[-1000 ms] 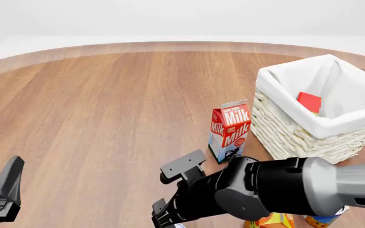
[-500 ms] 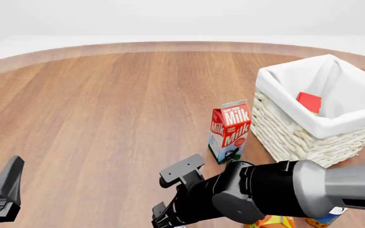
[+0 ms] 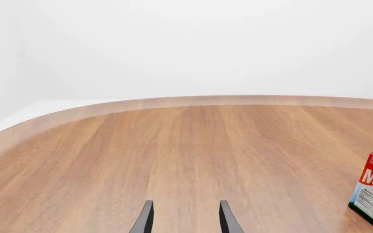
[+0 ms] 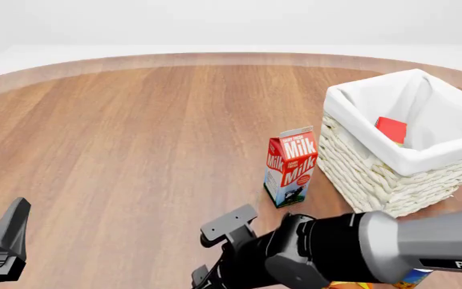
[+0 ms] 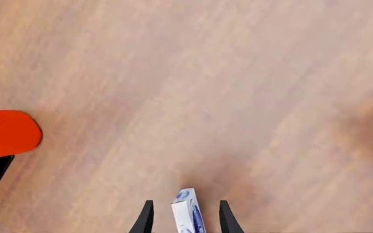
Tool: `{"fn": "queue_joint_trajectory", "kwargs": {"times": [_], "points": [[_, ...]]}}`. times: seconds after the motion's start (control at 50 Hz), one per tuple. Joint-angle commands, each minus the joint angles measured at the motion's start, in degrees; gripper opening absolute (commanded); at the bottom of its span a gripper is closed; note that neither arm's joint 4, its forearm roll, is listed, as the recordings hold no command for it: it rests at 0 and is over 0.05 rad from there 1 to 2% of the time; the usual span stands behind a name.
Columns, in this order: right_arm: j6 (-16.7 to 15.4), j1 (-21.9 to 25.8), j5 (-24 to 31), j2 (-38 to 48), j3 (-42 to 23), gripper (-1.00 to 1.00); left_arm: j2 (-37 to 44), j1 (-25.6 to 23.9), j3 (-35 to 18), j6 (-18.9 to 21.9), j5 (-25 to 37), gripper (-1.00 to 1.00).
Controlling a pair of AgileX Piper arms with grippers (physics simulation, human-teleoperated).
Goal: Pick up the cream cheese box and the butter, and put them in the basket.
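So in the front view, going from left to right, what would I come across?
Left hand → right hand with its arm behind it → milk carton → basket, with the butter lying inside it.

We see the butter (image 4: 391, 129) inside the basket (image 4: 375, 168) at the right, the milk carton (image 4: 290, 166) just left of it, and the cream cheese box (image 5: 188, 215) between the right gripper's (image 5: 184, 219) fingers.
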Motion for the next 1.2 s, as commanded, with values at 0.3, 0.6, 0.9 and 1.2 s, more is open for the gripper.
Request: {"fn": "queue_joint_trajectory", "kwargs": {"times": [0.3, 0.6, 0.9, 1.2], "points": [[2.24, 1.12, -2.03, 1.43, 1.76, 1.00, 0.00, 0.00, 0.00, 0.00, 0.00, 1.00], [3.73, 1.90, -3.78, 2.65, 2.94, 1.00, 0.00, 0.00, 0.00, 0.00, 0.00, 1.00], [5.33, 2.96, -5.68, 4.11, 4.18, 1.00, 0.00, 0.00, 0.00, 0.00, 0.00, 1.00], [6.07, 3.34, -6.77, 4.69, 4.88, 1.00, 0.00, 0.00, 0.00, 0.00, 0.00, 1.00]]}}
